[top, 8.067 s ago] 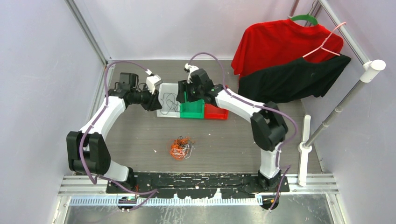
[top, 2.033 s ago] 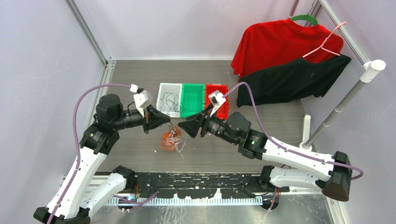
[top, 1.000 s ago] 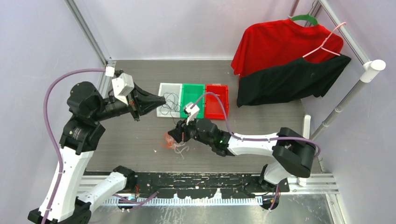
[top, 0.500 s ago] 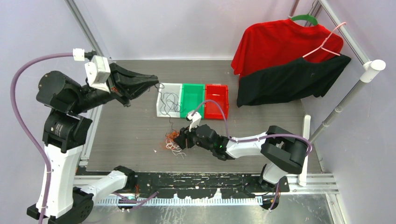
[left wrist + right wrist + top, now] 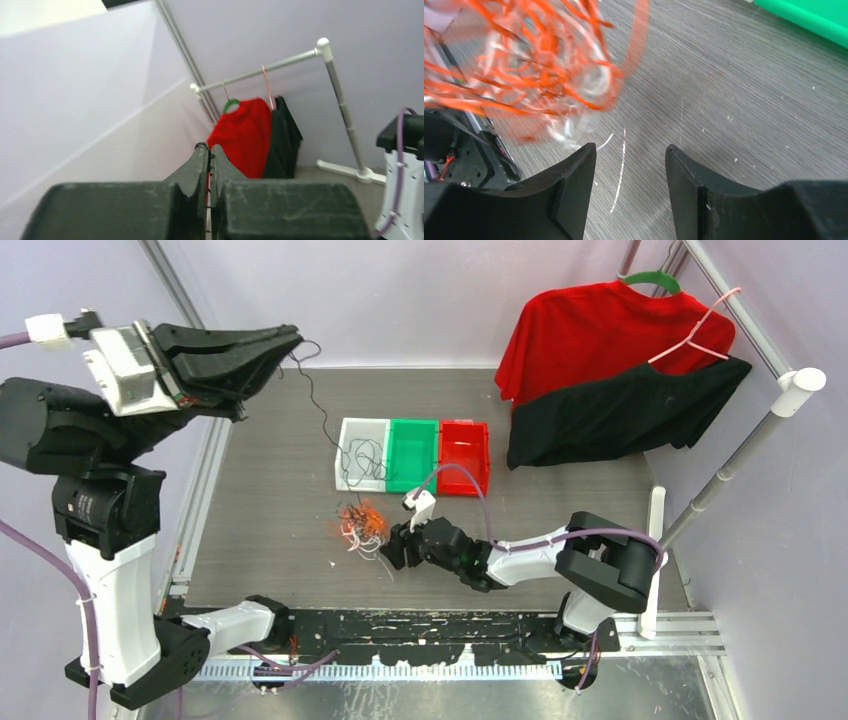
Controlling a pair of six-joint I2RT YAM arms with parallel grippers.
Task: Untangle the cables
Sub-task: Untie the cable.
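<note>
Your left gripper (image 5: 288, 340), raised over the far left corner of the table (image 5: 270, 490), is pinched shut on one black cable (image 5: 318, 415) trailing down past the white bin (image 5: 372, 428), where other black cords (image 5: 362, 455) already lie. The tangle (image 5: 360, 525) of orange and white hangs knotted from that cable over mid-table, work left to do; your right gripper (image 5: 392, 545) stands parted and empty just beside it
</note>
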